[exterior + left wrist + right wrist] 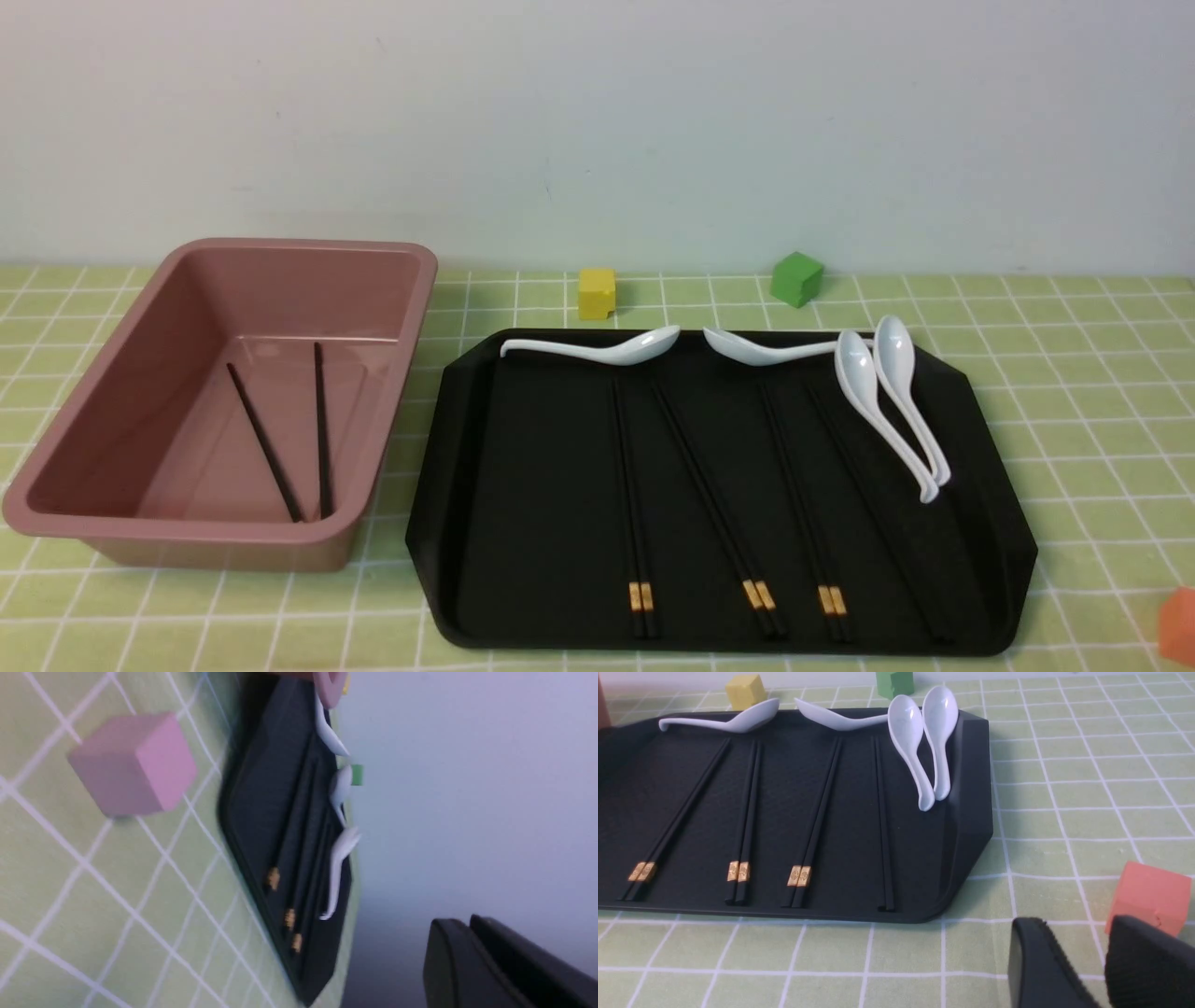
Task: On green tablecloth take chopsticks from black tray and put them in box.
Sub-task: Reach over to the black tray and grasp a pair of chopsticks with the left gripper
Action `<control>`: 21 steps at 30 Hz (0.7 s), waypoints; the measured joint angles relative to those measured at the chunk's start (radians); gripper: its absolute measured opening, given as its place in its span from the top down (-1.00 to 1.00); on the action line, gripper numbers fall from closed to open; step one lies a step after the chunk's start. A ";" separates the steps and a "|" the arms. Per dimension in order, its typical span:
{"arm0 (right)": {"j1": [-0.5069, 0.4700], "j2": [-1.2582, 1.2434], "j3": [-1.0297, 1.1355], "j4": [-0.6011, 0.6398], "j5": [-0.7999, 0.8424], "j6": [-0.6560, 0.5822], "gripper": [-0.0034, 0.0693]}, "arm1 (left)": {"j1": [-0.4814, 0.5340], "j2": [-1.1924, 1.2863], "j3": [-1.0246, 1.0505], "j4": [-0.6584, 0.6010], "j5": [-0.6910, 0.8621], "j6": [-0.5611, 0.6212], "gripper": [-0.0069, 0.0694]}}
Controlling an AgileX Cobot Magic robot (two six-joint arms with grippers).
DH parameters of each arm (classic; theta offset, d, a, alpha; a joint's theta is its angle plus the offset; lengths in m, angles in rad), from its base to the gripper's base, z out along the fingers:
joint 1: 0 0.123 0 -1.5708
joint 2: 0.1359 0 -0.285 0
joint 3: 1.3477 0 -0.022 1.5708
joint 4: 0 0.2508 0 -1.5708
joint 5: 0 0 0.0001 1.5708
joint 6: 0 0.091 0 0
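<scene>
1. The green tablecloth (1074, 392) covers the whole table. The black tray (485, 467) lies on it right of centre. The box (280, 289) stands on my left of the tray, with a strip of cloth between them.
2. The chopsticks (640, 595) on the tray lie in four pairs on its floor. They run from the far side toward me, and no pair touches another. Three pairs carry gold bands near the end closest to me. The fourth pair, furthest right, shows no band.
3. Two sticks (322, 439) lie on the floor of the box. Their near ends are close together and their far ends are spread apart.
4. Four white spoons (857, 369) rest along the far edge of the tray. Two lie sideways. Two lie side by side at the far right corner, handles toward me.
5. A yellow cube (597, 293) and a green cube (796, 278) stand on the cloth behind the tray. A pink cube (135, 763) stands on the cloth apart from the tray.
6. My left gripper (462, 924) has its fingers lying against each other with no gap showing. It holds nothing.
7. My right gripper (1078, 933) has its fingers parted by a narrow gap and holds nothing. It hangs over bare cloth off the tray's near right corner, just beside an orange cube (1148, 896).
</scene>
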 joint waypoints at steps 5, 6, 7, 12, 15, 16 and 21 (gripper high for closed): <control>0.000 0.000 0.000 0.000 0.000 0.000 0.25 | 0.000 0.000 -0.003 -0.059 -0.104 -0.008 0.67; 0.000 0.000 0.000 0.000 0.000 0.000 0.25 | 0.000 0.000 -0.005 -0.059 -0.108 -0.007 0.67; 0.000 0.000 0.000 0.000 0.000 0.000 0.25 | 0.000 0.000 -0.021 -0.060 -0.123 0.006 0.67; 0.000 0.000 0.000 0.000 0.000 0.000 0.25 | 0.000 0.054 -0.246 -0.023 -0.136 0.163 0.78; 0.000 0.000 0.000 0.000 0.000 0.000 0.25 | 0.000 0.270 -0.476 0.098 0.053 0.276 0.85; 0.000 0.000 0.000 0.000 0.000 0.000 0.25 | 0.000 0.373 -0.540 0.153 0.153 0.296 0.85; 0.000 0.000 0.000 0.000 0.000 0.000 0.25 | 0.000 0.804 -0.795 0.424 0.675 0.323 0.85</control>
